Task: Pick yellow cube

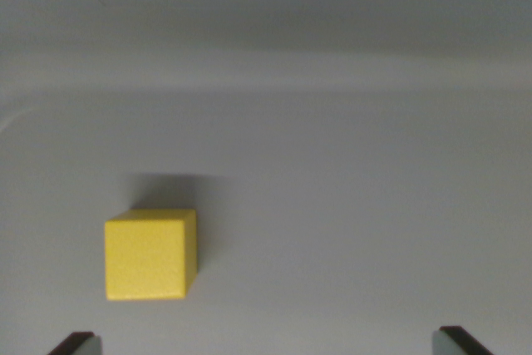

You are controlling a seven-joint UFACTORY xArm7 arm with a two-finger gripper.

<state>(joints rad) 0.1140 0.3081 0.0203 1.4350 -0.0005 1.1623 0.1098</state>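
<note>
Wrist view: a yellow cube [150, 255] sits on a pale grey counter [349, 205], left of centre, with bare surface on every side. The pincer [268, 343] is spread wide, its two fingertips [75, 344] at the bottom corners, touching nothing.

Dim, soft-focus view — yellow cube [150, 255] casts a faint shadow up-frame.
</note>
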